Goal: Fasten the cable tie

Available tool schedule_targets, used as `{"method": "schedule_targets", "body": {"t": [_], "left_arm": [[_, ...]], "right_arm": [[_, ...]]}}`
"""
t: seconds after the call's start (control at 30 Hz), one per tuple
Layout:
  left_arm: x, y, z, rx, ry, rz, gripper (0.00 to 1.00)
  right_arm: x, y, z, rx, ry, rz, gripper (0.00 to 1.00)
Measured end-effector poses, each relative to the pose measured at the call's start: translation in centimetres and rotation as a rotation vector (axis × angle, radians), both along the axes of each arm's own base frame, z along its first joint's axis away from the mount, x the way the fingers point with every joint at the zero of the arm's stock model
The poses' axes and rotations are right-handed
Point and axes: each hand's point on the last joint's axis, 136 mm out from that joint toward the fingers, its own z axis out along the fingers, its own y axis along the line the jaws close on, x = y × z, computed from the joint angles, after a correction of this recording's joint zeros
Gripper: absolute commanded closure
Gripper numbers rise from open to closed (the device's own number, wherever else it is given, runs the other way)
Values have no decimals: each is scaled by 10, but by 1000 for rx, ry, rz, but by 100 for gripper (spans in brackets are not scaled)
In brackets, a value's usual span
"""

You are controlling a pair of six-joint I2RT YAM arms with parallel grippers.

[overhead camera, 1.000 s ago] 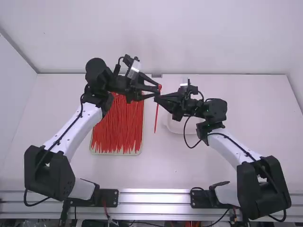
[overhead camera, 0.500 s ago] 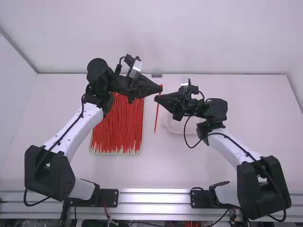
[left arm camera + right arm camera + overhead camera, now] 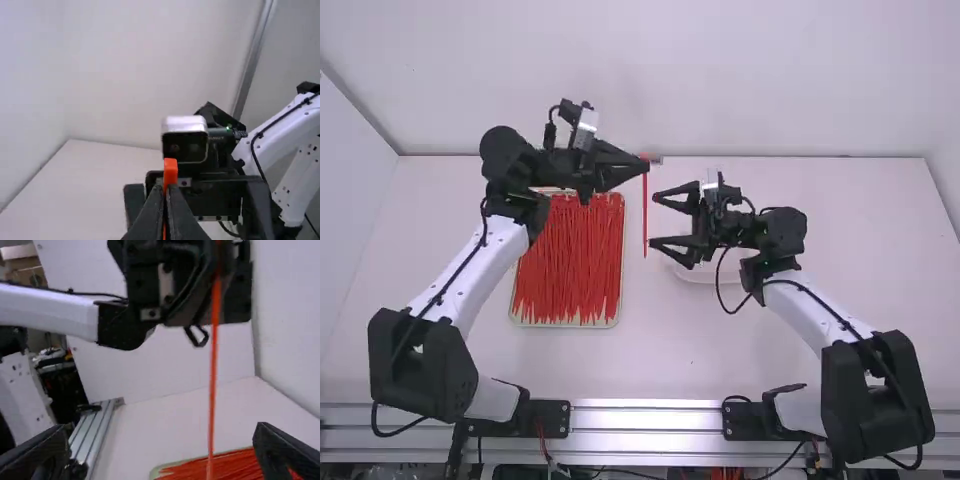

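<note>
- High view: the left gripper (image 3: 640,160) is pinched narrow on the head of a single red cable tie (image 3: 645,212); the strap hangs straight down from it, over the white table (image 3: 860,230); the right gripper (image 3: 656,219) stands just beside the strap with its jaws spread wide, not touching it; a tray (image 3: 566,323) heaped with loose red ties lies just to the left of the hanging one; a white dish (image 3: 706,278) sits under the right arm's wrist.
- Left wrist view: the left gripper's two fingers meet on the tie, its orange-red head poking out just past their tips; the right arm's wrist camera faces it from close behind.
- Right wrist view: the right gripper's fingers sit far apart, gripping nothing; the strap runs down as a thin line from the left gripper, nearer one finger than the other; its lower end shows against the heaped ties.
</note>
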Motion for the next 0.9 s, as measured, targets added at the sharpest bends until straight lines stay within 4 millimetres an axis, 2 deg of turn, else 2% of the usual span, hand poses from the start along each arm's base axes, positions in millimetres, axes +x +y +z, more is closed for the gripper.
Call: {"method": "schedule_targets", "body": {"t": [0.27,0.57,0.73,0.9], "left_arm": [[-11,6,24,-56,14,-9,98],[-8,7,33,-100,128,2,98],[-10,7,38,-116,130,-1,98],[-16,5,42,-125,112,-16,98]], "right_arm": [[-5,2,-19,-57,30,54,1],[-9,4,-23,-70,-8,73,1],[-20,11,-24,-75,-27,120,14],[-27,16,-25,-78,-32,155,37]]}}
